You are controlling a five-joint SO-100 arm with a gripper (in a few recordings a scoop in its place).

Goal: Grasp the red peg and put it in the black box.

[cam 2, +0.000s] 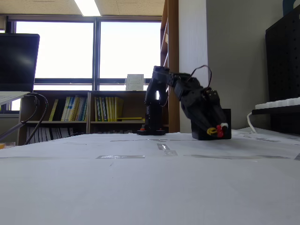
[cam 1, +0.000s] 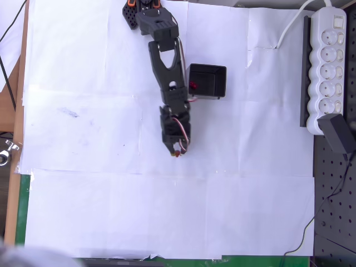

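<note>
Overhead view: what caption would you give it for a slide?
A black robot arm reaches over white paper, its gripper at a red peg, beside a black box.

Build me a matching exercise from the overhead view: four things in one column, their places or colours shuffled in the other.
Things:
1. black box
2. gripper
3. power strip
4. power adapter

Descriptions:
A. white, along the right edge
B. black, at the strip's lower end
C. just right of the middle of the arm
D. lowest tip of the arm, over the white paper

Pairs: 1-C, 2-D, 3-A, 4-B
</note>
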